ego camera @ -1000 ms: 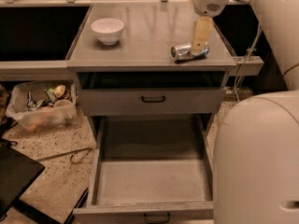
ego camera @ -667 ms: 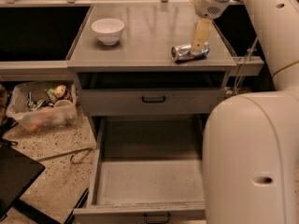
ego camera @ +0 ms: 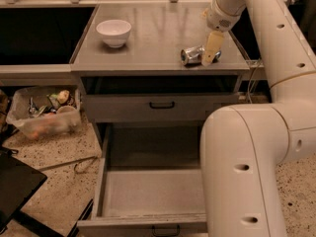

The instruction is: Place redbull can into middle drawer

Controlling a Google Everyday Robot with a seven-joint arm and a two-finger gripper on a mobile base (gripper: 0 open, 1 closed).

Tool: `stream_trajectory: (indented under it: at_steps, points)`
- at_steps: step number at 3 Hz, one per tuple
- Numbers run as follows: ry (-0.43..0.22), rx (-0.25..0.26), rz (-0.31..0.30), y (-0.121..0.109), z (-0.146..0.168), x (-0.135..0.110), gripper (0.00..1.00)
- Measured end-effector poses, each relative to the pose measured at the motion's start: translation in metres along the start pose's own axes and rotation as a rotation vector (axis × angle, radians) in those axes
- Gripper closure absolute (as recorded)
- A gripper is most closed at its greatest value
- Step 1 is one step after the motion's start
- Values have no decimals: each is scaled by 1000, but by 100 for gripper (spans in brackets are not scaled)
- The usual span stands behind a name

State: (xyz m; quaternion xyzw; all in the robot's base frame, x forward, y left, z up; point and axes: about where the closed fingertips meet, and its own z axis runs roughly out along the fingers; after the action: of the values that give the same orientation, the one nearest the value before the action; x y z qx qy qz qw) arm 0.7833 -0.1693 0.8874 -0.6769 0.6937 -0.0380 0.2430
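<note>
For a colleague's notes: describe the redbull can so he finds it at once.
On the grey counter, near its front right corner, lies the redbull can, the pincer right at it. Unlike the white bowl, it is slim, silver, on its side.

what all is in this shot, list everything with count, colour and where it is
redbull can: one, silver, lying on its side on the right part of the counter
bowl: one, white, on the left part of the counter
counter: one, grey, above the drawers
upper drawer front: one, grey with a black handle, just under the counter
middle drawer: one, grey, pulled far out below the upper one
plastic bin: one, clear, holding clutter, on the floor at left
arm: one, white, along the right side
gripper: one, cream, down at the can on the counter
</note>
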Motion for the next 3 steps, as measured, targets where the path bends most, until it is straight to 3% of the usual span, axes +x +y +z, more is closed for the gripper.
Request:
stream_trajectory:
  at_steps: [2,3]
  points:
    - [-27,-30,52,7,24,22,0]
    - [-24,-55,47,11,33,21,0]
